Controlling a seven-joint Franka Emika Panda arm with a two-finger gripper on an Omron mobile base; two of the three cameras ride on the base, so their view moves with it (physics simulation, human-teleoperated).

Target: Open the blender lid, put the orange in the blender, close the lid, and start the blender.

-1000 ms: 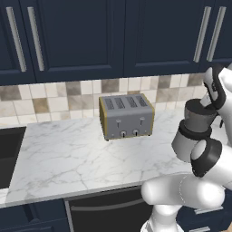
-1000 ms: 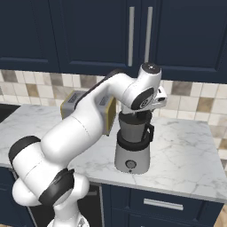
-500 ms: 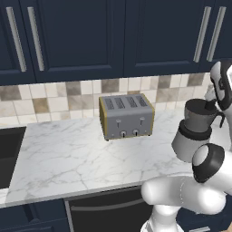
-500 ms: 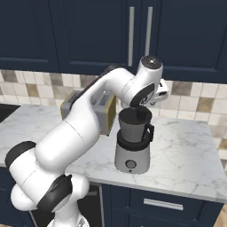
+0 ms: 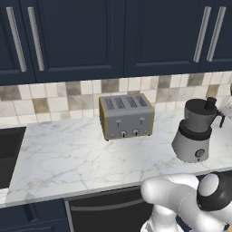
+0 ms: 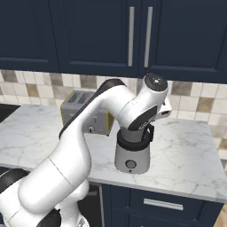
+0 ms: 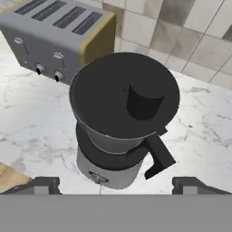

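Observation:
The blender [image 7: 113, 142] stands on the marble counter, silver-grey base below a dark jar with a black side handle [image 7: 156, 156]. The blender lid [image 7: 113, 90], a black disc with a raised off-centre knob, lies flat over the jar's top. My gripper [image 7: 117, 186] hovers above the blender, apart from the lid, open, with its two fingertips [image 7: 43, 185] spread wide and nothing between them. From the left base view the blender [image 5: 195, 136] sits at the counter's right with the lid [image 5: 199, 103] on it. In the right base view my arm covers the jar above the base [image 6: 131, 159]. The orange is out of view.
A boxy four-slot silver toaster [image 5: 127, 117] stands against the tiled wall left of the blender, also the toaster [image 7: 50, 31] in the hand view. A dark sink [image 5: 9, 154] opens at the counter's far left. Dark blue cabinets hang overhead.
The jaws have spread a little wider. The hand has drawn away from the lid toward the right, leaving the blender uncovered in the left base view. The blender and toaster have not moved.

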